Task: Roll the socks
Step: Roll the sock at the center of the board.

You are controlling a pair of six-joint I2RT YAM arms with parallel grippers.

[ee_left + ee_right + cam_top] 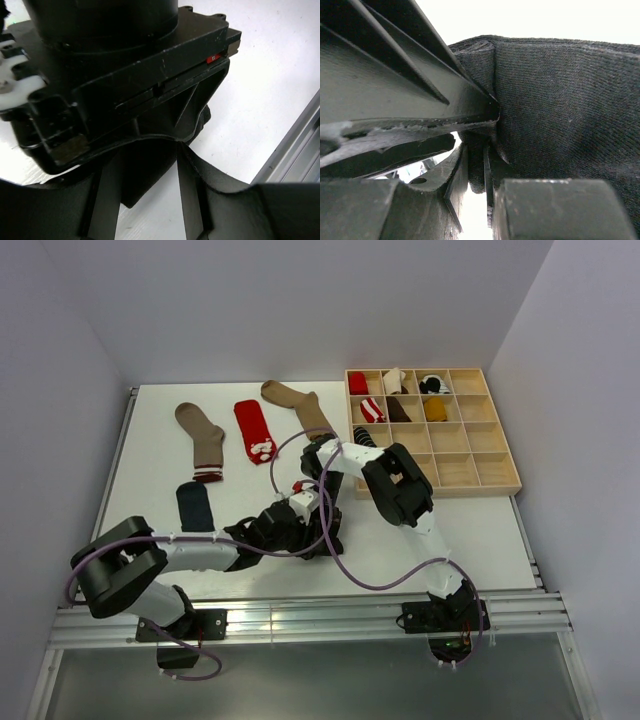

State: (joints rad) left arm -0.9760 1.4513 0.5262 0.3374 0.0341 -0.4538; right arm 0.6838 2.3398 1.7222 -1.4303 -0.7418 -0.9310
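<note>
Socks (435, 408): several rolled in the tray (470, 470), four flat on the tabletop (480, 530). My right claw (476, 190) pinches a black sock (560, 110); left claw (147, 200), cannot tell.

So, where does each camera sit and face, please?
Top external: above, behind the arms, facing down on table, socks, wooden tray; both arms show.
Left wrist: on left arm, facing table and metal rail past its jaws.
Right wrist: on right arm, against a black sock; jaws show.
Shared: top and left wrist see table, rail.
</note>
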